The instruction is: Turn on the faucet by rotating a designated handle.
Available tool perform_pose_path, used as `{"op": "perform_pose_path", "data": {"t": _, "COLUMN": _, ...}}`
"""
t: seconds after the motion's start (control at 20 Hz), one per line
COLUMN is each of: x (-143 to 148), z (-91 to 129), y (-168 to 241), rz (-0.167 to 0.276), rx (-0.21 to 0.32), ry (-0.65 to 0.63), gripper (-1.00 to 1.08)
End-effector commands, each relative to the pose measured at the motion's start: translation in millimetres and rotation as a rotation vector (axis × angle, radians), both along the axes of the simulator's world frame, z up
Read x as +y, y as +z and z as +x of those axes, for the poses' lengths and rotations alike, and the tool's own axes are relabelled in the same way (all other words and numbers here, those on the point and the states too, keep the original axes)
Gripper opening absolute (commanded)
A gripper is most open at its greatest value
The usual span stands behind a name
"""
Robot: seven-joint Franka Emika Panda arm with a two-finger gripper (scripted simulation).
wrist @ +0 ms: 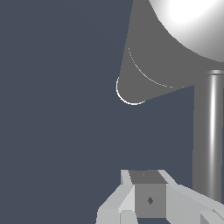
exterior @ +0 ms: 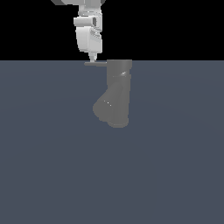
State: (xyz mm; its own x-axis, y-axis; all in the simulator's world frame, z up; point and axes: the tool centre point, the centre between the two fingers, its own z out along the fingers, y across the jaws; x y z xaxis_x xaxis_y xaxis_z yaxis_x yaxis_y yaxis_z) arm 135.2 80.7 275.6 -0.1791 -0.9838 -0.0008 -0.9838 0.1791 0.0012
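The hand [exterior: 92,60] was seen at the end of the white arm [exterior: 89,37], pointed straight down from the top of the exterior view, its tapered tip brought to the handle [exterior: 95,64] near that rod's free end. Whether the fingers were parted or closed could not be told: in the exterior view they merged into a single narrow point, and in the wrist view only the pale finger bases [wrist: 144,197] were shown at the picture's edge. Nothing could be seen gripped between them. The tip seemed to be touching the rod from above, though contact could not be confirmed at this coarse resolution.

The handle was seen as a thin straight grey rod, lying level and jutting from the top of the faucet [exterior: 117,94] toward the exterior view's left. In the wrist view the handle [wrist: 209,135] appeared as a long shiny cylinder running beside the finger bases.

The faucet was stood upright on the flat slate-blue tabletop [exterior: 52,166], near the middle of the exterior view. Its body was a dull dark-grey cylinder, from whose lower part a thick rounded spout [exterior: 104,107] was angled down toward the exterior view's left. In the wrist view the spout's rounded end [wrist: 135,87] was caught beneath a bright highlight on the cylinder's top.
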Motion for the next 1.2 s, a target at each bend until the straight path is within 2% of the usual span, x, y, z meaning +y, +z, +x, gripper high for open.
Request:
{"op": "perform_pose_path", "data": {"t": 0.0, "x": 1.0, "z": 2.4, "y": -3.6, "rz": -0.001, "rx": -0.001, "ry": -0.016, "gripper": -1.00}}
{"op": "perform_pose_path", "data": {"t": 0.35, "x": 1.4, "z": 2.9, "y": -5.1, "rz": -0.001, "rx": -0.001, "ry": -0.020, "gripper": -1.00}}
{"op": "perform_pose_path", "data": {"t": 1.15, "x": 7.0, "z": -34.6, "y": -5.2, "rz": -0.001, "rx": -0.001, "ry": -0.020, "gripper": -1.00}}
